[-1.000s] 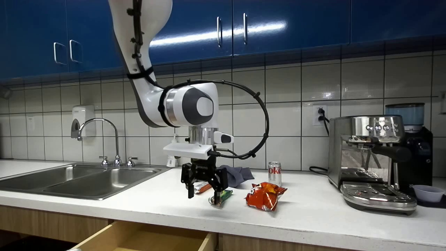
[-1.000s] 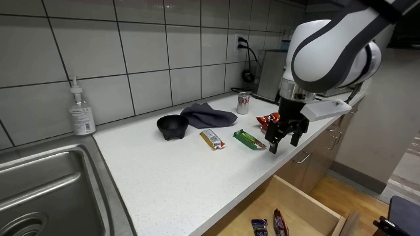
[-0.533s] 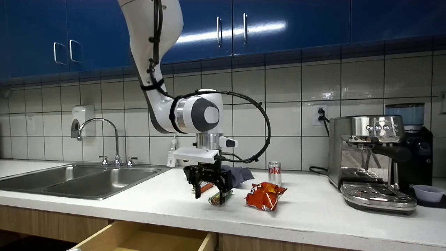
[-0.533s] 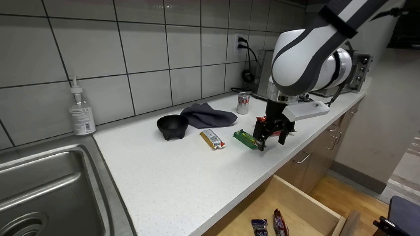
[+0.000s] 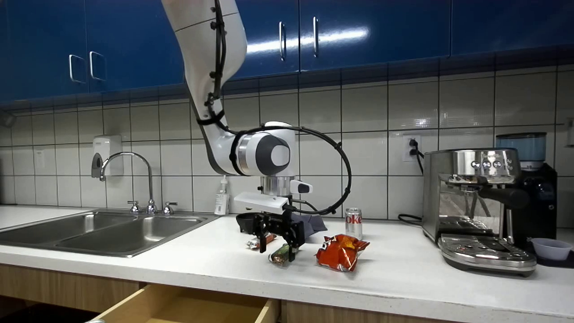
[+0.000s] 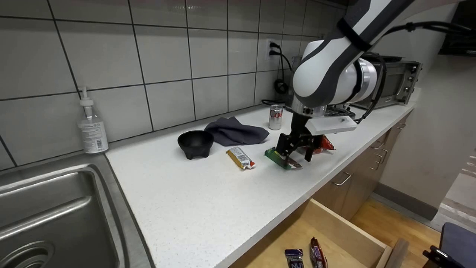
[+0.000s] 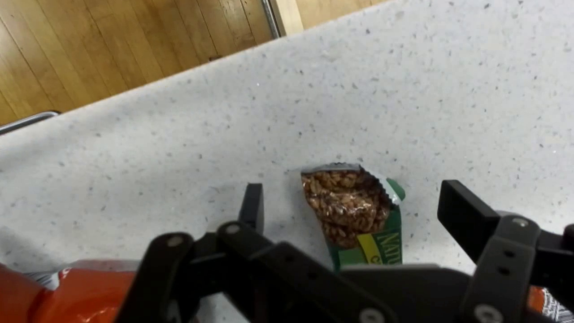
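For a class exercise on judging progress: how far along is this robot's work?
Looks done: the drawer is open, with a purple-wrapped bar and a maroon-wrapped bar inside. In hand: the open claw is over the green granola bar, gaps on both sides. Likely left: closing on it; the yellow-wrapped bar and red snack bag also lie on the counter.

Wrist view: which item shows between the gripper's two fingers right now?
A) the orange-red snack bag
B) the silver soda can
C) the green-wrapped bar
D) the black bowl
C: the green-wrapped bar shows between the spread fingers, with bare counter visible on both sides of it, while the orange-red snack bag lies outside them, in that picture's lower left corner.
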### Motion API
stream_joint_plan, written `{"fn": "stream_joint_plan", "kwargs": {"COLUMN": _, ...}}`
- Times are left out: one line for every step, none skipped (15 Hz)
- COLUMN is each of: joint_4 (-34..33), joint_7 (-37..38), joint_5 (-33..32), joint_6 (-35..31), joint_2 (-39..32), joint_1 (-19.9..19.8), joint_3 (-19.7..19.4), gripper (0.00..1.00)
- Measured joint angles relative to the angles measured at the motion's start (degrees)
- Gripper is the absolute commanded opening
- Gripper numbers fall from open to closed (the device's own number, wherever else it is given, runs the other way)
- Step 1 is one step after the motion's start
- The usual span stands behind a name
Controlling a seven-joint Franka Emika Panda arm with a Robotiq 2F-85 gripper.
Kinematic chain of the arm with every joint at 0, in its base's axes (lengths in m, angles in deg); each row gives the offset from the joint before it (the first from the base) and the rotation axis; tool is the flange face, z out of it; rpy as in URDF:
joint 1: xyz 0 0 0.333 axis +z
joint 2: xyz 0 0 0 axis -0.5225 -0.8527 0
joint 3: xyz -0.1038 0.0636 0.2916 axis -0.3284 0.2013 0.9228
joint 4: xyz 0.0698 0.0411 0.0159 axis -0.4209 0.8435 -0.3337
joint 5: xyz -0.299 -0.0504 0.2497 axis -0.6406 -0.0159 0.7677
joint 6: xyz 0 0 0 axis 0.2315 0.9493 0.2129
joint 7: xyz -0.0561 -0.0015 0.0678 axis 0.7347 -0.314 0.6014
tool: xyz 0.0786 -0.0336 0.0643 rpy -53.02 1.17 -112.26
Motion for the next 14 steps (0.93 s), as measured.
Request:
{"fn": "stream_joint_plan", "kwargs": {"joint_4": -0.75, "joint_7": 0.0, "joint_5": 0.0, "joint_6": 0.01, "joint_2": -0.54, "joint_1": -0.14, "joint_3": 0.09, "gripper": 1.0}}
{"fn": "stream_joint_plan", "kwargs": {"joint_4": -1.41, "joint_7": 0.0, "joint_5": 0.0, "joint_6": 0.05, "joint_2": -1.01, "joint_1": -0.19, "joint_3": 0.12, "gripper": 1.0}}
{"fn": "stream_joint_plan", "kwargs": {"joint_4": -2.03, "joint_7": 0.0, "joint_5": 0.0, "joint_6": 0.12, "joint_2": -1.44, "joint_1": -0.21, "joint_3": 0.15, "gripper": 1.0}}
{"fn": "stream_joint_plan", "kwargs": {"joint_4": -2.56, "joint_7": 0.0, "joint_5": 0.0, "joint_6": 0.19, "joint_2": -1.79, "joint_1": -0.21, "joint_3": 0.18, "gripper": 1.0}}
{"fn": "stream_joint_plan", "kwargs": {"joint_4": -3.02, "joint_7": 0.0, "joint_5": 0.0, "joint_6": 0.25, "joint_2": -2.06, "joint_1": -0.21, "joint_3": 0.22, "gripper": 1.0}}
{"fn": "stream_joint_plan", "kwargs": {"joint_4": -3.4, "joint_7": 0.0, "joint_5": 0.0, "joint_6": 0.33, "joint_2": -2.3, "joint_1": -0.21, "joint_3": 0.26, "gripper": 1.0}}
{"fn": "stream_joint_plan", "kwargs": {"joint_4": -3.74, "joint_7": 0.0, "joint_5": -0.01, "joint_6": 0.41, "joint_2": -2.52, "joint_1": -0.21, "joint_3": 0.32, "gripper": 0.92}}
{"fn": "stream_joint_plan", "kwargs": {"joint_4": -4.01, "joint_7": 0.0, "joint_5": -0.01, "joint_6": 0.51, "joint_2": -2.68, "joint_1": -0.21, "joint_3": 0.38, "gripper": 0.74}}
{"fn": "stream_joint_plan", "kwargs": {"joint_4": -4.22, "joint_7": 0.0, "joint_5": -0.01, "joint_6": 0.62, "joint_2": -2.78, "joint_1": -0.21, "joint_3": 0.43, "gripper": 0.66}}
{"fn": "stream_joint_plan", "kwargs": {"joint_4": -4.39, "joint_7": 0.0, "joint_5": -0.01, "joint_6": 0.74, "joint_2": -2.84, "joint_1": -0.21, "joint_3": 0.48, "gripper": 0.58}}
{"fn": "stream_joint_plan", "kwargs": {"joint_4": -4.53, "joint_7": 0.0, "joint_5": -0.01, "joint_6": 0.88, "joint_2": -2.88, "joint_1": -0.21, "joint_3": 0.52, "gripper": 0.49}}
{"fn": "stream_joint_plan", "kwargs": {"joint_4": -4.64, "joint_7": 0.0, "joint_5": -0.01, "joint_6": 1.02, "joint_2": -2.91, "joint_1": -0.21, "joint_3": 0.56, "gripper": 0.42}}
{"fn": "stream_joint_plan", "kwargs": {"joint_4": -4.72, "joint_7": 0.0, "joint_5": -0.01, "joint_6": 1.18, "joint_2": -2.92, "joint_1": -0.21, "joint_3": 0.6, "gripper": 0.33}}
{"fn": "stream_joint_plan", "kwargs": {"joint_4": -4.78, "joint_7": 0.0, "joint_5": -0.01, "joint_6": 1.35, "joint_2": -2.92, "joint_1": -0.21, "joint_3": 0.63, "gripper": 0.27}}
